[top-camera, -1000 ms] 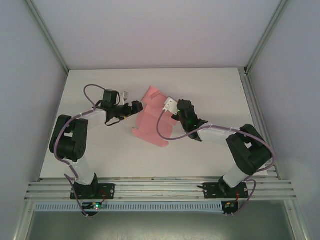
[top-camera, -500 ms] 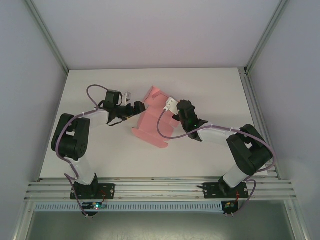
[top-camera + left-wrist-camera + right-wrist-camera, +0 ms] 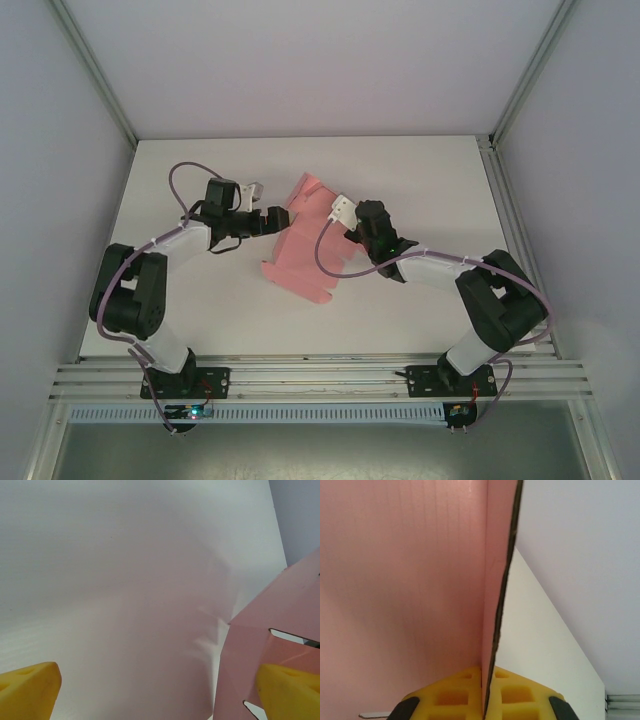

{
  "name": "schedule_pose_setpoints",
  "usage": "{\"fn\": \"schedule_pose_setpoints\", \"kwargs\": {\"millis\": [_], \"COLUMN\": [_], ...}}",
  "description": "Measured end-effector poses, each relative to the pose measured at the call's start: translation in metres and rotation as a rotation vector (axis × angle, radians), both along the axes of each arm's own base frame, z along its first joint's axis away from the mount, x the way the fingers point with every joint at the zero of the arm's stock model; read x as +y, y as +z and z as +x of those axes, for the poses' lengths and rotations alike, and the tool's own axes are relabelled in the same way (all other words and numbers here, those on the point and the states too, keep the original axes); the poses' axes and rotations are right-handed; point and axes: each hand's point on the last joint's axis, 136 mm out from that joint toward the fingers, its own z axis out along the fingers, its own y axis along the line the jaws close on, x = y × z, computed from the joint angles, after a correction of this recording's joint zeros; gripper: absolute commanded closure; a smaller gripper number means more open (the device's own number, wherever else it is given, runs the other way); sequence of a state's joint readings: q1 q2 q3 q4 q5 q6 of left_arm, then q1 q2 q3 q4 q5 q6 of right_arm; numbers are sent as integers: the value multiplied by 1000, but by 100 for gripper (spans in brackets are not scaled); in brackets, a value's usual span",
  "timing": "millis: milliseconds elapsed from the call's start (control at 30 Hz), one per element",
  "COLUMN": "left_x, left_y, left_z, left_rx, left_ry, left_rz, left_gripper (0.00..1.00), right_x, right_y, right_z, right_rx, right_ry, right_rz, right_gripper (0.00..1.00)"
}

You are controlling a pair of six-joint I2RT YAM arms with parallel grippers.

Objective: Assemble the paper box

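Holding thin pink die-cut card paper box (image 3: 303,258) on white table (image 3: 430,180).
Right tool (image 3: 487,700) clenched on its right edge; left tool (image 3: 160,692) released, just beside its left flap.

No readable text, label, brand, number or sign anywhere. Paper box (image 3: 305,240) plain pink, unprinted. Table (image 3: 420,170) blank white. Arm housings unmarked at this resolution.

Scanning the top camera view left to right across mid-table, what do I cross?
In order: left end effector, open → pink die-cut card paper box → right end effector, clamped on the card's edge.
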State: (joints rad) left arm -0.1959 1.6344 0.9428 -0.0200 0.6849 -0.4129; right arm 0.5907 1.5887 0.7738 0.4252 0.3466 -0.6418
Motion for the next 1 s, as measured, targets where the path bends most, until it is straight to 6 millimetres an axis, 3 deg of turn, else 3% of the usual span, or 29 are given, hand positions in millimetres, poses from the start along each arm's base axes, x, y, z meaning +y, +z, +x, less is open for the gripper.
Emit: {"fn": "schedule_pose_setpoints", "kwargs": {"millis": [500,733,1000], "left_x": [-3,-20,-8], "left_y": [-1,-14,-20], "left_z": [-1,5,14], "left_rx": [-22,-99,-155], "left_ry": [0,45,124], "left_rz": [25,225,398], "left_gripper": [0,0,0], "right_x": [-1,-16,-18], "right_y": [0,-7,-12], "right_z": [-6,-5,-5], "right_rx": [37,48,42], "right_ry": [22,-48,-54], "right_rz": [20,-32,-108], "right_gripper": [100,100,100]}}
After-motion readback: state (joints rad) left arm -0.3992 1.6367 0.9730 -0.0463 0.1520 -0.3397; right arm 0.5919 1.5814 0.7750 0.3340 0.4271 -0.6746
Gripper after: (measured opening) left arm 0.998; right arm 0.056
